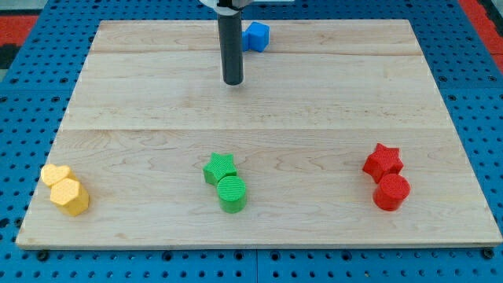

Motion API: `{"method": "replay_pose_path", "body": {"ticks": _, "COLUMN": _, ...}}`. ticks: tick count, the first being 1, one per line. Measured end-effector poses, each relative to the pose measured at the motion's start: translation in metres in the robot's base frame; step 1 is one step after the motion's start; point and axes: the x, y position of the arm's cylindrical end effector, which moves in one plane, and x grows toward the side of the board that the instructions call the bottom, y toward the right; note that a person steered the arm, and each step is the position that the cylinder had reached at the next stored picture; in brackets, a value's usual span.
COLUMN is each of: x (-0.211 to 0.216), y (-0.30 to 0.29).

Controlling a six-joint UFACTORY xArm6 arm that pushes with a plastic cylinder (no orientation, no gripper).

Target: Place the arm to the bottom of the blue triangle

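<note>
A blue block (256,36), partly hidden behind the rod so its shape is hard to tell, sits near the top edge of the wooden board (314,102), just right of centre. My tip (233,82) rests on the board below and slightly left of the blue block, a short gap away from it. The dark rod rises from the tip toward the view's top and covers the blue block's left side.
A green star (221,167) and green cylinder (232,193) sit at bottom centre. A red star (383,161) and red cylinder (391,192) are at bottom right. A yellow heart (55,174) and yellow hexagon (70,196) are at bottom left.
</note>
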Motion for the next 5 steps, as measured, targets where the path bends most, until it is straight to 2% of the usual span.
{"method": "replay_pose_path", "body": {"ticks": 5, "x": -0.007, "y": 0.0023}}
